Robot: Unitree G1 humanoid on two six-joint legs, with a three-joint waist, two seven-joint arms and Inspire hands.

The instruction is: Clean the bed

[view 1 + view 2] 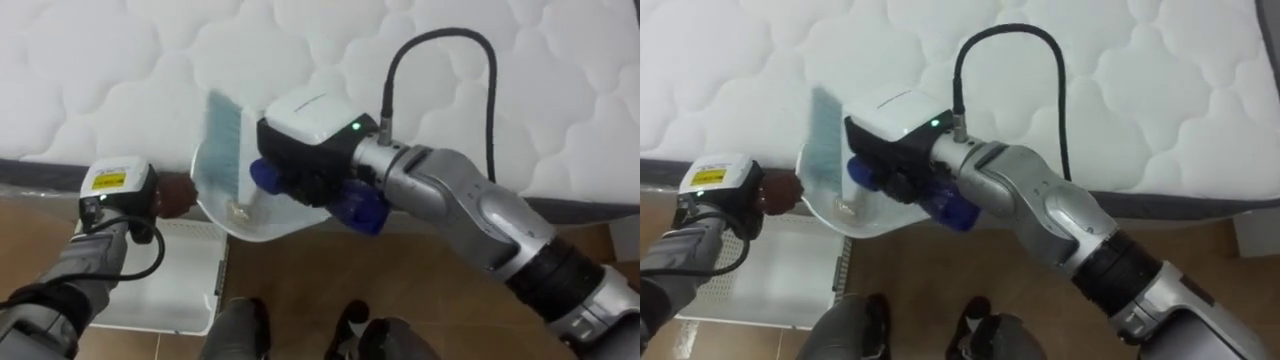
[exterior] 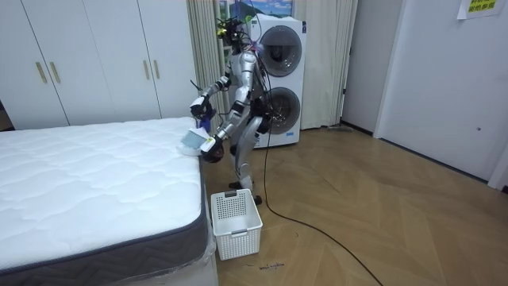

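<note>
Right hand (image 1: 305, 140) fingers curled round blue brush (image 1: 222, 130) handle, bristles over white dustpan (image 1: 238, 216) at mattress (image 1: 120, 70) edge, left hand (image 1: 115, 198) gripping dustpan's brown handle.

Dustpan (image 1: 228, 212) at the mattress (image 1: 120, 70) edge, basket (image 1: 185, 275) on the floor (image 1: 400, 275) below.

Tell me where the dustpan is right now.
In the left eye view the dustpan is centre-left, held at the mattress edge by the left hand, with the brush in the right hand over it.
</note>
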